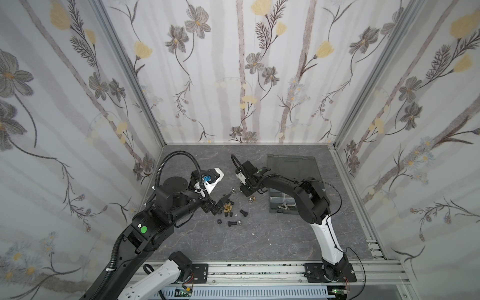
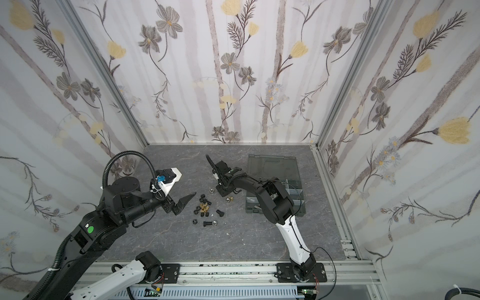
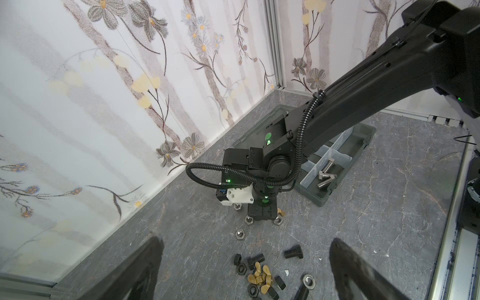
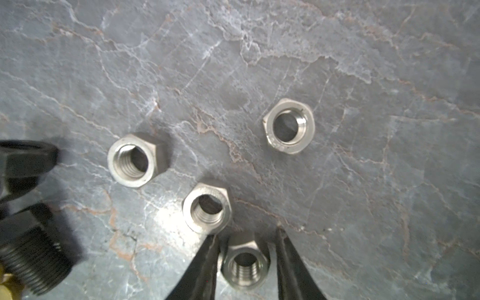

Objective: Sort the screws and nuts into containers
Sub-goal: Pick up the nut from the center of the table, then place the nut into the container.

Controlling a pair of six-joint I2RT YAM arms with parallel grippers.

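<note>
My right gripper (image 4: 245, 233) stands open close over the table, its dark fingers on either side of a silver nut (image 4: 245, 262) with a thin gap on one side. Three more silver nuts (image 4: 206, 207) lie just beyond, beside a black screw (image 4: 31, 259). In both top views my left gripper (image 1: 223, 201) (image 2: 185, 201) hovers wide open and empty beside the pile of brass nuts (image 1: 228, 207) (image 3: 259, 276) and black screws (image 2: 207, 222) (image 3: 293, 252). The organizer's containers (image 3: 361, 145) hold silver screws (image 3: 326, 174); the right arm hides much of the box from above.
The organizer's open lid (image 1: 292, 166) lies flat behind the box, towards the back wall. Patterned walls close in the grey stone-look table on three sides. An aluminium rail (image 1: 259, 270) with both arm bases runs along the front edge.
</note>
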